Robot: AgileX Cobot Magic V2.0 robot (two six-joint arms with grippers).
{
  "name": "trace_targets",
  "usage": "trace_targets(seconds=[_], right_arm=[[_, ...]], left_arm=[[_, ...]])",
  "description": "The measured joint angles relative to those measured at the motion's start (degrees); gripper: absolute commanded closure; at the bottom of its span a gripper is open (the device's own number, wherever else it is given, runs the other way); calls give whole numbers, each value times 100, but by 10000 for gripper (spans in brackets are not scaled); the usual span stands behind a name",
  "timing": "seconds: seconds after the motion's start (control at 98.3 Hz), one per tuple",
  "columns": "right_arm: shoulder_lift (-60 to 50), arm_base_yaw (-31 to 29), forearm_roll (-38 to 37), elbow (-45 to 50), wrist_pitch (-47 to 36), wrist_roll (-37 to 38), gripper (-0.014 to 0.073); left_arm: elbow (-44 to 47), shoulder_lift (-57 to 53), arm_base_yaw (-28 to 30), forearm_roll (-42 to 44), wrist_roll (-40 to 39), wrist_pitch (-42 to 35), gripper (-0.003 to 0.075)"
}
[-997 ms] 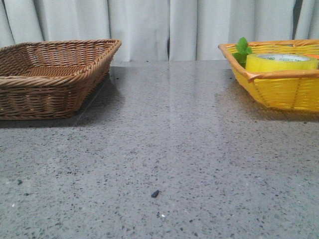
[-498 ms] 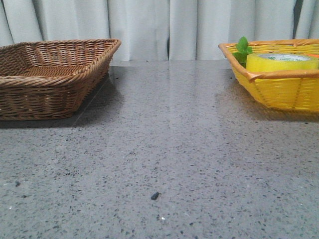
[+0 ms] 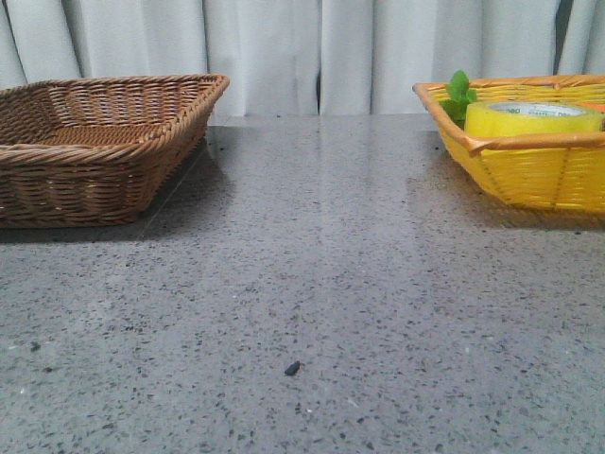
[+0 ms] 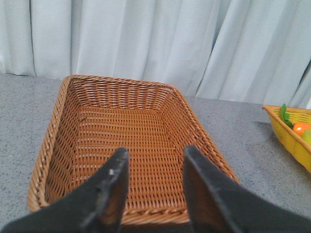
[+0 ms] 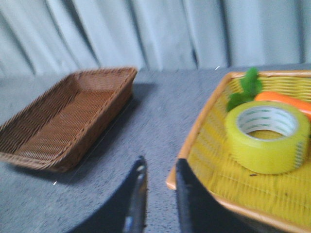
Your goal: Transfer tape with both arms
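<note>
Yellow basket (image 5: 204, 145) holds the tape (image 5: 267, 136) flat (core up); both hands released

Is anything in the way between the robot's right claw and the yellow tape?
Only the near rim of the yellow basket lies between the right gripper and the tape. The carrot lies behind the tape, not in the path.

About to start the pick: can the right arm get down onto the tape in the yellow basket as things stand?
Probably yes. The tape lies flat in the yellow basket, its top uncovered. The carrot lies beside it, not over it. The right gripper, slightly open, hangs near the basket's rim, holding nothing.
</note>
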Motion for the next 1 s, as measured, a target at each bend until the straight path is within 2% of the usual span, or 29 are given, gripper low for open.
trace_targets(seconds=[0.041,0.234,0.427,0.631,0.773,0.997], right_arm=[[438,0,-54,-445,280,-37,267],[2670,0,-543,-2702,1579,-15,275],[4389,141,-2061,-4210,2493,814,275],[5573,560,-2690,-4602,2715,1157,275],[6181,829,-3153,-4608,2480,1258,275],[6784,843,-3618,-4616,2042,1527,275]], left_arm=[[-101,143,0,0,0,13,417],[-239,345,0,-12,0,59,417],[-253,353,0,-105,0,196,418],[-253,353,0,-104,0,358,418],[-253,353,0,-107,0,358,418],[-253,353,0,-116,0,368,418]])
